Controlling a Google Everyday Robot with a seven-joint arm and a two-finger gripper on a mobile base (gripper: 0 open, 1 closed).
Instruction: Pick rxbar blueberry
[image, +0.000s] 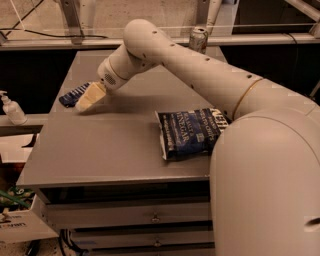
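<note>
The rxbar blueberry (73, 95) is a small flat bar in a dark navy wrapper with white text. It lies at the left edge of the grey table (115, 145), partly hidden by my gripper. My gripper (84, 102) with cream-coloured fingers reaches down-left from the white arm and sits at the bar's right side, at or just above the table top.
A large blue-and-white chip bag (192, 132) lies at the table's right, against my arm. A silver can (198, 39) stands at the far edge. A sanitizer bottle (12, 108) stands on a shelf to the left. Drawers are below the table top.
</note>
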